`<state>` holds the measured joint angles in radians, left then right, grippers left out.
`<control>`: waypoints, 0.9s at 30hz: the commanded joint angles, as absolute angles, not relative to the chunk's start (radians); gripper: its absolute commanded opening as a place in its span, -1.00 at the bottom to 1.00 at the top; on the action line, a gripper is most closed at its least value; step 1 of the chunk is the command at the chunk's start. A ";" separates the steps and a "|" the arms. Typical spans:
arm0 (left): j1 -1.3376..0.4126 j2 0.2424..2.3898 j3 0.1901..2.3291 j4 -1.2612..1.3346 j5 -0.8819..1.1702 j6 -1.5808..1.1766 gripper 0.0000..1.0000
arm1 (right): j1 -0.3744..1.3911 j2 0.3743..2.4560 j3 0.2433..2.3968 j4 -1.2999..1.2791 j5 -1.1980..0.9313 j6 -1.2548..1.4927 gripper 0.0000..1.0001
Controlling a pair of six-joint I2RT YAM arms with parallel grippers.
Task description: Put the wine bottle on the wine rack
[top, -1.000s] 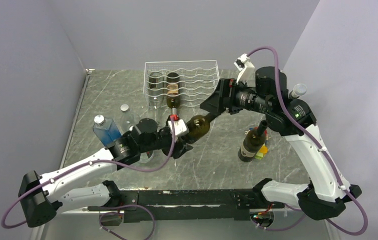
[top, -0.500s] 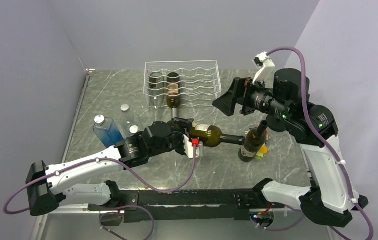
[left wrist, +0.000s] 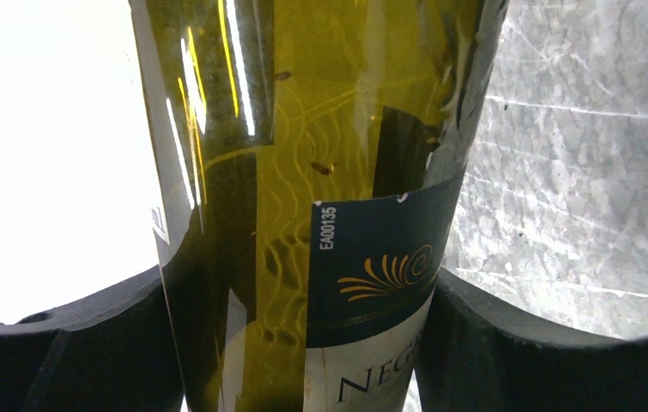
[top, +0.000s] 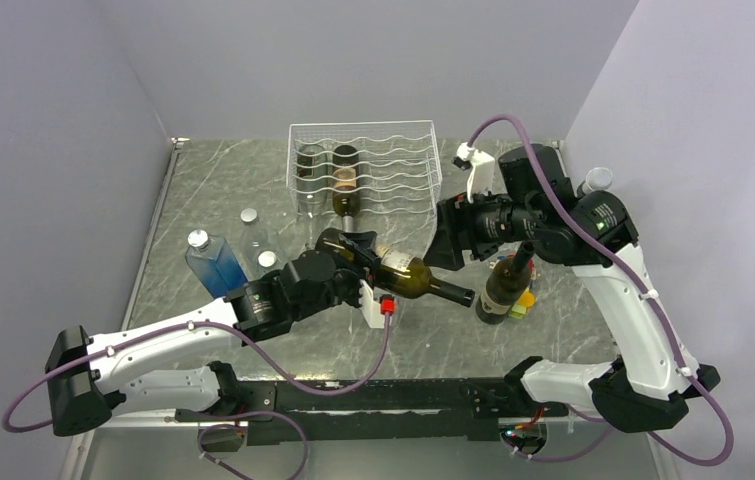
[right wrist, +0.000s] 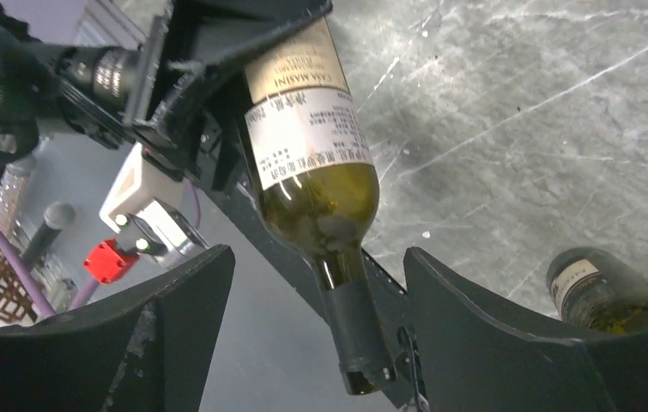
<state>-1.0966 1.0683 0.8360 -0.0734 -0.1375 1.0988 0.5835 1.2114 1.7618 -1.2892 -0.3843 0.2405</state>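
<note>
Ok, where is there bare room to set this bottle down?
The wine rack has its right cradles free; two bottles fill the left ones. Bare table lies left of the rack and along the near edge. Crowded: around the upright bottle beside the right gripper, and by the blue bottle.

**Grey marbled surface, rack at the back**

The surface (top: 208,190) is dark grey stone-look with pale veins. A white wire wine rack (top: 398,150) sits at the middle of its far edge. Toward the left edge stands a bottle of blue liquid (top: 215,266), with two clear silver-capped bottles just beside it, one (top: 251,228) farther back and one (top: 268,262) nearer. On the right half a dark wine bottle (top: 498,292) stands upright, and a few small coloured blocks (top: 524,304) lie against its base.
</note>
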 commanded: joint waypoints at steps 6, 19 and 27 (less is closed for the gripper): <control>-1.101 1.008 0.859 0.034 -0.159 1.140 -0.99 | 0.693 1.220 1.668 -1.343 -0.399 0.132 0.52; -1.101 1.007 0.873 0.008 -0.134 1.098 -0.99 | 0.846 1.251 1.482 -1.220 -0.285 0.118 0.21; -1.100 1.011 0.883 0.002 -0.140 1.090 -0.99 | 0.903 1.240 1.444 -1.149 -0.236 0.143 -0.02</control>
